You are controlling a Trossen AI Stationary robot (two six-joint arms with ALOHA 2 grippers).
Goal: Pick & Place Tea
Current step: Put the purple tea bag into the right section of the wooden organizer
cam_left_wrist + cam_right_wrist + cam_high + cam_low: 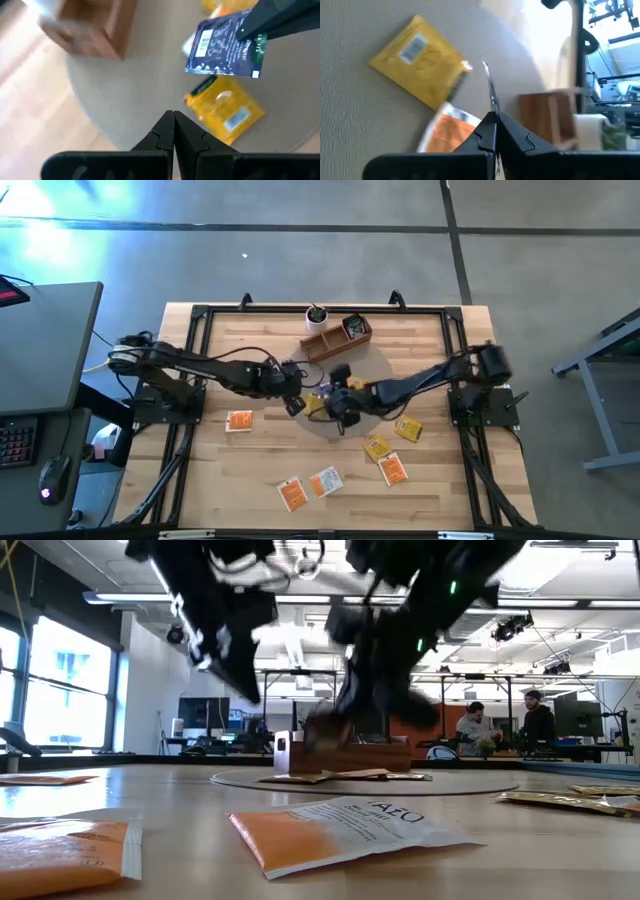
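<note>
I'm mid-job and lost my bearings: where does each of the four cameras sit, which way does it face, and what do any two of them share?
High view: overhead, facing straight down; both arms meet over the round mat.
Low view: at table height, facing level into the room; both arms hang in from above, orange sachet nearest.
Left wrist view: on the left arm, past its shut jaws; the right gripper holds a purple sachet above a yellow sachet.
Right wrist view: on the right arm, past its jaws shut on the purple sachet, seen edge-on.
Shared: both wrist views show the yellow sachet.
</note>
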